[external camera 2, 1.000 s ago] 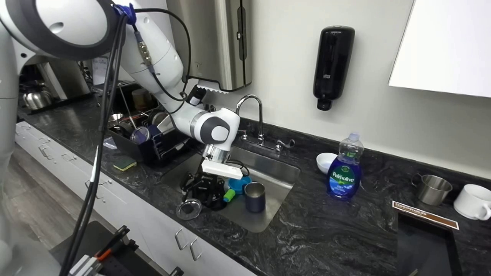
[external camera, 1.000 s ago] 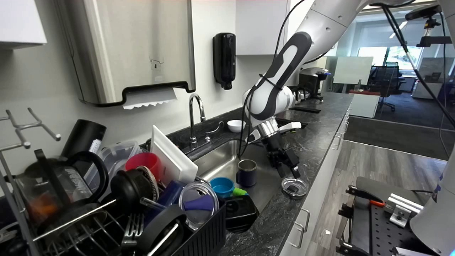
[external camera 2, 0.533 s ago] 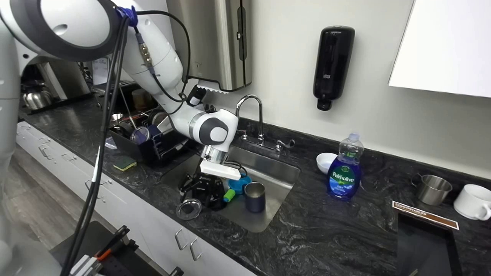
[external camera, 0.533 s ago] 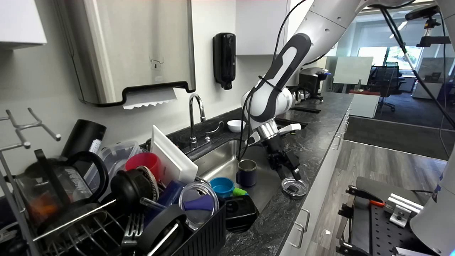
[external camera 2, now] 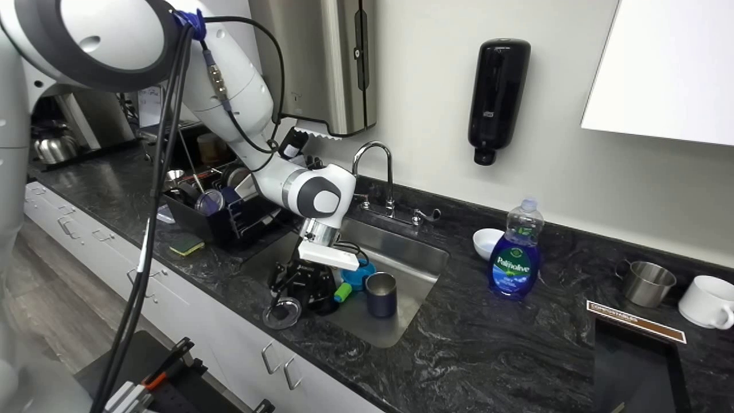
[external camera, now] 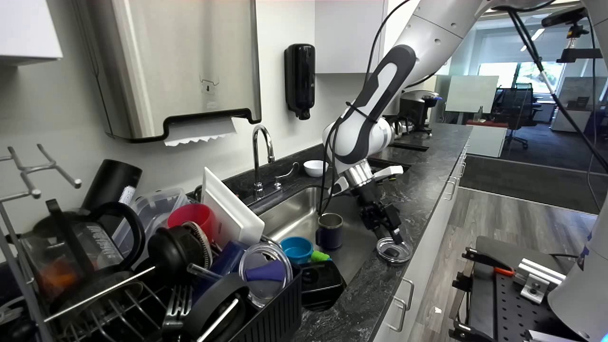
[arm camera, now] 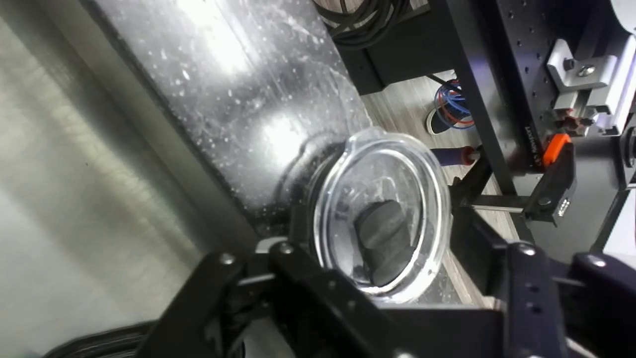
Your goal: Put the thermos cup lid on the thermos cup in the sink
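Observation:
The thermos cup lid point(external camera: 393, 252), clear and round with a dark centre piece, lies flat on the counter strip between sink and front edge. My gripper point(arm camera: 380, 216) is down at it, tilted. In the wrist view one finger stands to each side of the lid, spread about its width. The right pad point(arm camera: 472, 238) appears very near the rim; whether the fingers press on it does not show. Upright in the steel sink point(external camera 2: 424, 261) stands the dark navy thermos cup point(external camera 2: 381, 301), its mouth uncovered. Both exterior views show it, apart from the gripper.
A blue bowl point(external camera 2: 355, 277) and a green-handled item point(external camera 2: 342, 292) sit beside the cup. The chrome faucet point(external camera 2: 390, 178) rises behind the sink. A loaded dish rack point(external camera: 273, 316) stands at one end, a soap bottle point(external camera 2: 515, 261) at the opposite side. The counter's front edge is close to the lid.
My gripper has come down slightly toward the lid, and its fingers have drawn nearer each other around it. Cup and lid stay practically in place.

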